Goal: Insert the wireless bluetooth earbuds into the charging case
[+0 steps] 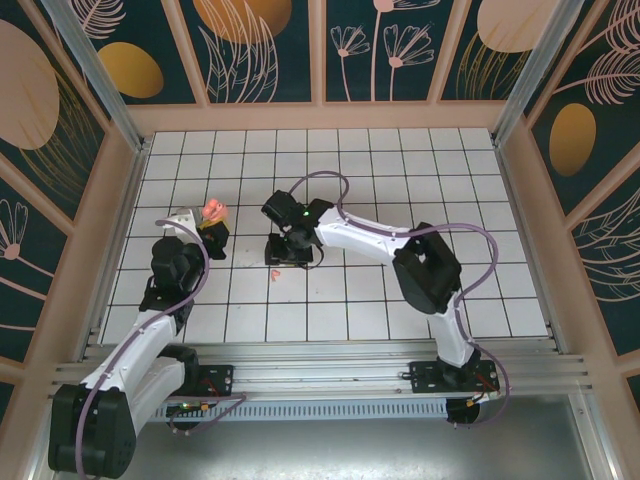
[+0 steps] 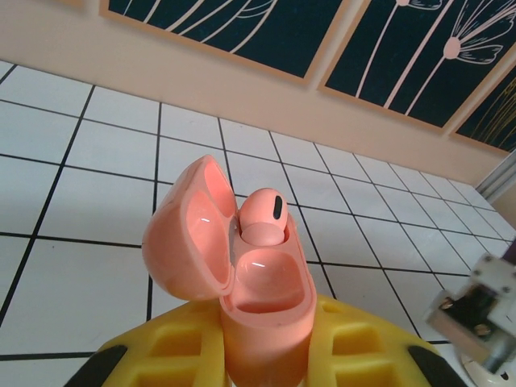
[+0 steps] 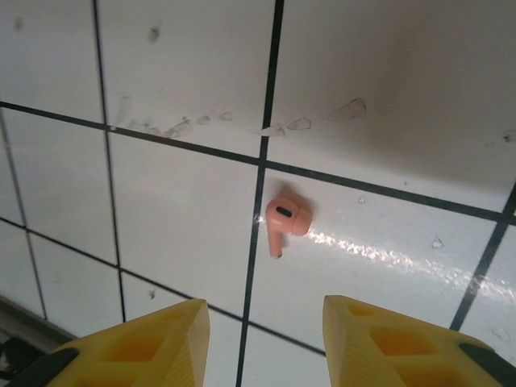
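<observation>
Charging case [image 2: 242, 282], lid open, clamped in left gripper [image 2: 262, 359], one earbud [image 2: 264, 218] seated inside. Second earbud [image 3: 285, 222] lying on tile [image 3: 177, 210] beside grid line [image 3: 256, 193], ahead of right gripper [image 3: 266, 339], jaws parted, seemingly clear of it.

We list the charging case [image 2: 270, 294] and earbud [image 3: 286, 218] as smooth, glossy pink plastic. We note the worktop [image 3: 177, 201] as shiny white, scuffed; jaws, matt yellow plastic.
</observation>
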`<action>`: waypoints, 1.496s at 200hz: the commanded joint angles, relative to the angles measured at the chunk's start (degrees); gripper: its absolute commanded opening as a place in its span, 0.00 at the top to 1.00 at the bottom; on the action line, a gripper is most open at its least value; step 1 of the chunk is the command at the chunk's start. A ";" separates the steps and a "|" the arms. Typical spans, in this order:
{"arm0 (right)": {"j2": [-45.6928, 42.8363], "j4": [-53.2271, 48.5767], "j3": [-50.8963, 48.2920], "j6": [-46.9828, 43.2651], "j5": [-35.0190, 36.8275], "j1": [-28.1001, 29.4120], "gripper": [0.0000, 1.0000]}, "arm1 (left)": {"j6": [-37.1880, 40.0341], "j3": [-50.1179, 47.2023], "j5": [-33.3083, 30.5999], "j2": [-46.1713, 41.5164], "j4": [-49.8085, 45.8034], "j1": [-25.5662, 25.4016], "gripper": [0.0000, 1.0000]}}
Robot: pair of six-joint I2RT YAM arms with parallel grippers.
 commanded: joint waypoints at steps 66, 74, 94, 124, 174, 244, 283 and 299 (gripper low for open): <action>8.67 -3.56 7.60 -0.30 -0.74 0.70 0.60 | 0.50 -1.32 -0.09 -1.29 0.37 0.50 0.87; 9.05 -3.81 7.67 -0.56 -0.39 0.74 0.60 | 0.60 -1.41 -0.15 -1.46 0.33 0.50 0.87; 9.61 -3.02 7.07 -0.59 -0.85 0.61 0.61 | 0.95 -1.69 -0.13 -1.90 0.41 0.54 0.87; 10.66 -3.07 7.40 -0.89 -0.95 0.61 0.61 | 1.14 -1.92 -0.01 -2.38 0.41 0.50 0.87; 11.65 -2.72 7.13 -0.90 -1.22 0.58 0.62 | 1.27 -1.93 -0.09 -3.17 0.50 0.49 0.86; 12.00 -1.48 6.53 -1.29 -1.00 0.45 0.71 | 1.56 -2.11 0.15 -3.74 0.29 0.50 0.86; 10.64 -0.28 5.85 -0.97 0.15 0.45 0.74 | 1.92 -2.41 0.67 -3.79 0.39 0.54 0.86; 9.52 0.60 5.35 -0.79 0.92 0.26 0.74 | 2.18 -2.48 1.49 -3.45 0.93 0.50 0.86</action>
